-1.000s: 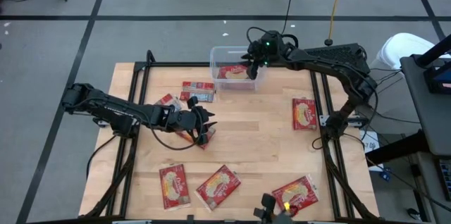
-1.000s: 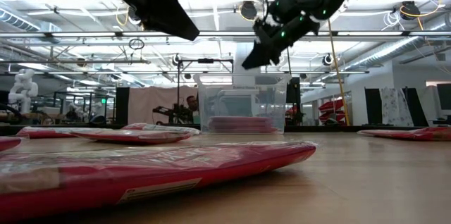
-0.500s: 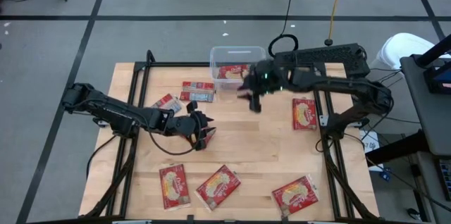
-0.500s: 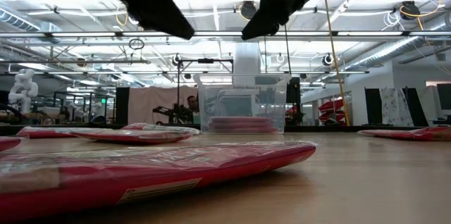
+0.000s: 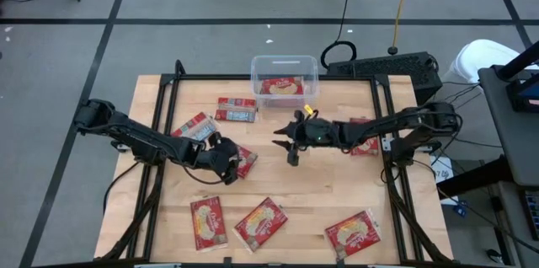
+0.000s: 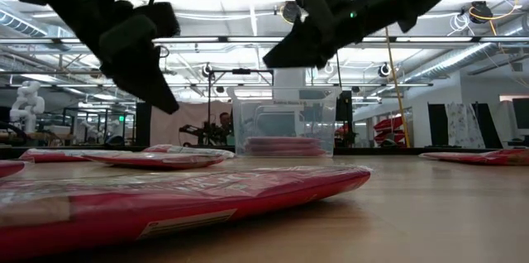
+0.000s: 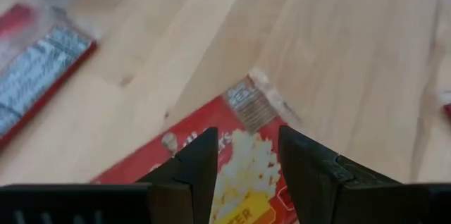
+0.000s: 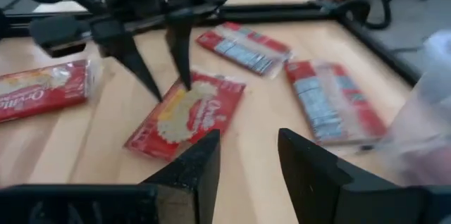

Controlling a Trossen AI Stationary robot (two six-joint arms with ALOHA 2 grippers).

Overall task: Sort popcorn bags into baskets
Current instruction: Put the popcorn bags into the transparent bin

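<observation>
My left gripper [image 5: 233, 160] hangs open just above a face-up popcorn bag [image 7: 246, 175] lying flat left of the table's middle. Its fingers stand over the bag's far end [image 8: 194, 90] and are clear of it in the low view. My right gripper [image 5: 285, 140] is open over bare wood at mid-table, pointing toward the left gripper and holding nothing. The clear tub [image 5: 285, 72] stands at the far edge with one bag [image 5: 282, 88] flat inside.
Two bags lie reverse side up [image 5: 237, 109] [image 5: 195, 125] far left of centre. Three lie face up along the near edge [image 5: 209, 222] [image 5: 261, 223] [image 5: 354, 233]. One [image 5: 364, 140] lies at the right under my right arm. A black frame [image 5: 168, 99] rims the table.
My right gripper has swung away from above the tub toward the table's near edge and sunk to mid-table, staying open. My left gripper has come down over the bag, shifted slightly toward the left and rolled, its fingers still open.
</observation>
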